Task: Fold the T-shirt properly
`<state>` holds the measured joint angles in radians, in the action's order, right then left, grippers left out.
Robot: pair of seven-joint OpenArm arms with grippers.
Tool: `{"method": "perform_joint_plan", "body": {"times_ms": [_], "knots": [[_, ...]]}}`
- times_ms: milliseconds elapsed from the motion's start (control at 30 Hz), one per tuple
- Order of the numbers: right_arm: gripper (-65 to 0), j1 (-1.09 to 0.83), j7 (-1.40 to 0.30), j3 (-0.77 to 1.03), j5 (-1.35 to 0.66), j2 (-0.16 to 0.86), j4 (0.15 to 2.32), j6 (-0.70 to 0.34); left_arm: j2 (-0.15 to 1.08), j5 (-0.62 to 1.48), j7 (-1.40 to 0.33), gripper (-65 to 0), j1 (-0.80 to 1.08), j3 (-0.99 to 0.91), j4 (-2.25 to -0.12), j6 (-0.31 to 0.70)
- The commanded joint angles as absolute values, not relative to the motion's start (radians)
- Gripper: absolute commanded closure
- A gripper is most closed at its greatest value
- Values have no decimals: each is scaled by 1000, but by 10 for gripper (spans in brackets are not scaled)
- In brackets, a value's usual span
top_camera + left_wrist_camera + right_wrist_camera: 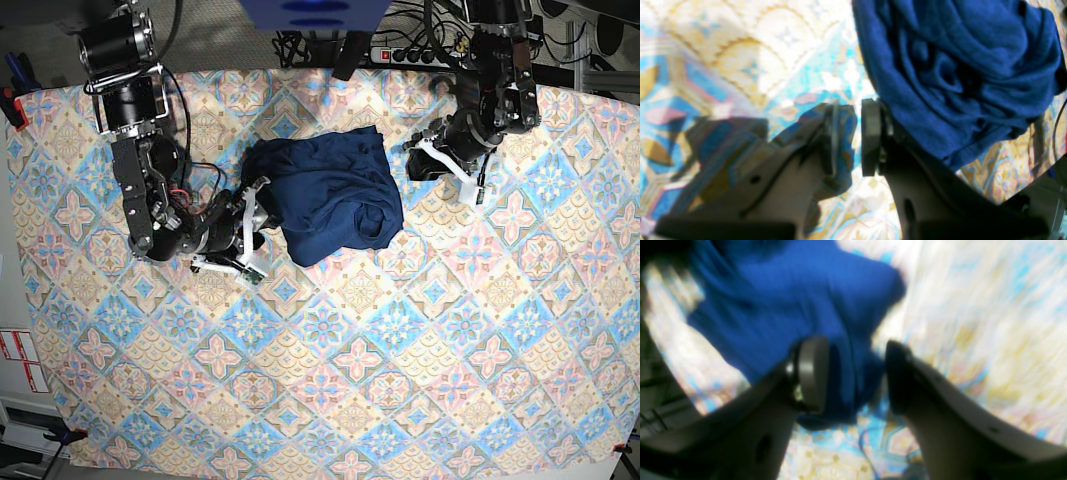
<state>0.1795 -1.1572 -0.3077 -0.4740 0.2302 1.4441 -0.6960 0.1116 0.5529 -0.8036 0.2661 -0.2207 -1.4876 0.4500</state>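
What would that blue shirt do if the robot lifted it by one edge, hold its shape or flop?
Probably flop: the T-shirt lies bunched in soft rolled folds rather than flat. It looks thin and light, so it would likely drape and unroll. On the patterned tablecloth, a push would probably wrinkle it more than slide it.

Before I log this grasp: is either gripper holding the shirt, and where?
Neither. The right gripper gapes around the T-shirt edge; the left gripper is empty.
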Motion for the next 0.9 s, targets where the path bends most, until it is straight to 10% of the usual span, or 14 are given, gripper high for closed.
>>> {"method": "perform_joint_plan", "body": {"times_ms": [0, 867], "knots": [[-271, 216, -1130, -298, -486, 240, 1454, -698, 113, 572, -788, -109, 262, -223, -1504, 460], [-271, 214, -1086, -302, -486, 147, 1287, -698, 113, 572, -788, -109, 245, -223, -1500, 460]]}}
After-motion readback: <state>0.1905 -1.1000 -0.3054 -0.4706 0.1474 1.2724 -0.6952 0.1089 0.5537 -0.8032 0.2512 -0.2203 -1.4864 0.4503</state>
